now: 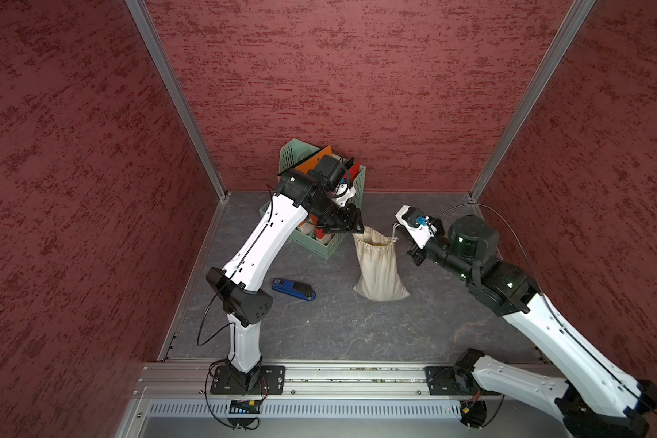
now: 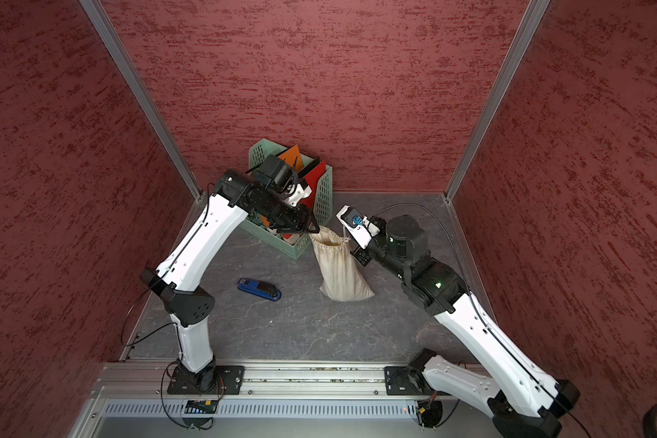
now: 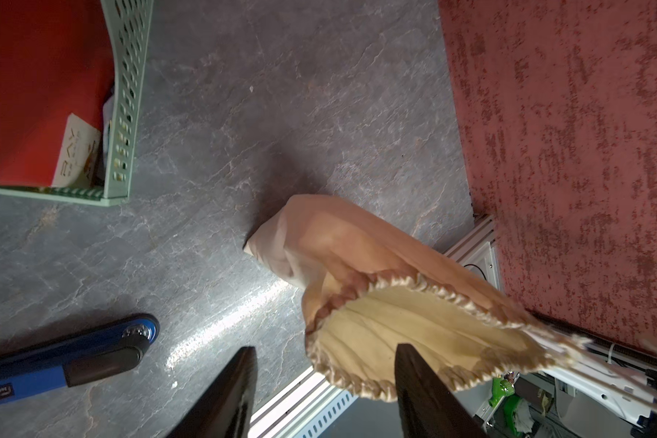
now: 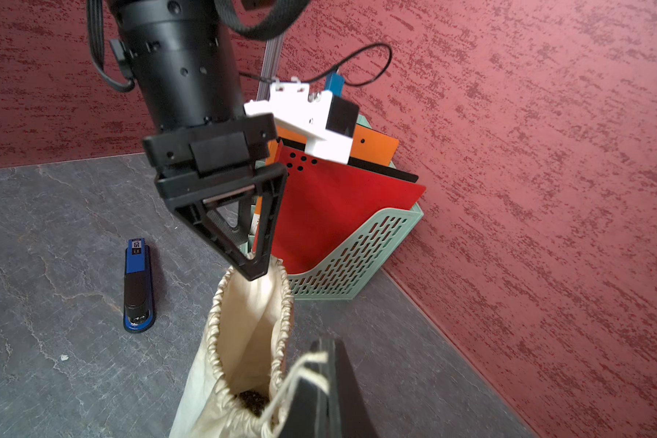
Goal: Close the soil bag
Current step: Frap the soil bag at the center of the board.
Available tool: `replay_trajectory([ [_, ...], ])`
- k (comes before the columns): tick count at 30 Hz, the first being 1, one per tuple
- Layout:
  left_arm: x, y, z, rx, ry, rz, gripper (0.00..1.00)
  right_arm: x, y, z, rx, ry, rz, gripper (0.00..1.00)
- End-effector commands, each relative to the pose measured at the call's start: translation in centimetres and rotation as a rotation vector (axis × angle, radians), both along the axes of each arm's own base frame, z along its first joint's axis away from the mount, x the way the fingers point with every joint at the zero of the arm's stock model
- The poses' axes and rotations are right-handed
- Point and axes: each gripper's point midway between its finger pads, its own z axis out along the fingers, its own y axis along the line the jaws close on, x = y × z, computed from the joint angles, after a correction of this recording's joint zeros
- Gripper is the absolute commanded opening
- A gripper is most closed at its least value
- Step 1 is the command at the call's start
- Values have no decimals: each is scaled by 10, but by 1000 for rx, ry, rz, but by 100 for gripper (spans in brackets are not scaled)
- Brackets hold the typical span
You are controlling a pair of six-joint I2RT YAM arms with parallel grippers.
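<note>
Surroundings: one green perforated file rack (image 1: 359, 186) stands at upper centre in both top views, against the back wall. It holds three folders (image 4: 338, 212), orange, black and red. One blue stapler (image 1: 293, 289) lies flat on the grey tabletop (image 1: 357, 333), lower left of the bag and well apart from it. One soil bag (image 1: 380, 269) stands at frame centre, just right of the rack's front corner. Its mouth is open and dark soil (image 4: 253, 400) shows inside. Two arms are present. The left arm rises from the lower-left rail, bends in front of the rack and partly hides it. The left gripper (image 3: 325, 356) points down at the bag's left rim with its jaws moderately apart: one finger is outside the cloth and the other over the mouth, with nothing clamped. The right arm reaches in from lower right. The right gripper (image 4: 327, 379) sits beside the bag's right rim, jaws closed together and pinching the drawstring cord (image 4: 296, 375).
</note>
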Motion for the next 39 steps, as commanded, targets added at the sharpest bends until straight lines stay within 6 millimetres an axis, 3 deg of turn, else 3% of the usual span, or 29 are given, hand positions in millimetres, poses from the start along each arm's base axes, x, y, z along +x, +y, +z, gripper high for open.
replay_trajectory([
  [1,-3,4,-1,5,-18,-13,56,-5,-5,25,75,-60,-14,0],
  [3,1,4,-8,4,-7,-12,41,-6,-5,24,78,-55,-14,0],
  [5,4,3,-14,8,5,-9,17,-5,-6,24,82,-58,-21,0],
  [8,7,5,-18,14,11,0,0,-4,-9,25,81,-71,-38,0],
  [11,6,13,-16,34,2,17,0,5,-17,30,75,-99,-103,0],
  [15,3,31,-21,59,18,56,0,16,-36,62,87,-190,-209,0],
  [17,1,37,-23,58,27,73,0,22,-44,66,93,-191,-243,0],
  [21,-4,40,-25,34,41,97,0,35,-47,30,78,-94,-266,0],
  [23,-6,38,-23,16,40,98,0,35,-39,14,79,-52,-226,0],
  [30,-4,16,-1,-76,-28,60,3,30,-4,20,100,-48,-45,0],
  [33,2,10,13,-121,-97,57,9,31,3,18,78,-42,-9,0],
  [35,5,9,24,-151,-144,60,24,30,4,14,68,-33,-1,0],
  [36,7,9,29,-165,-171,64,38,29,4,11,59,-31,6,0],
  [38,9,11,40,-195,-230,60,55,28,5,8,54,-26,20,0],
  [39,11,14,45,-203,-260,67,71,27,5,6,55,-22,26,0],
])
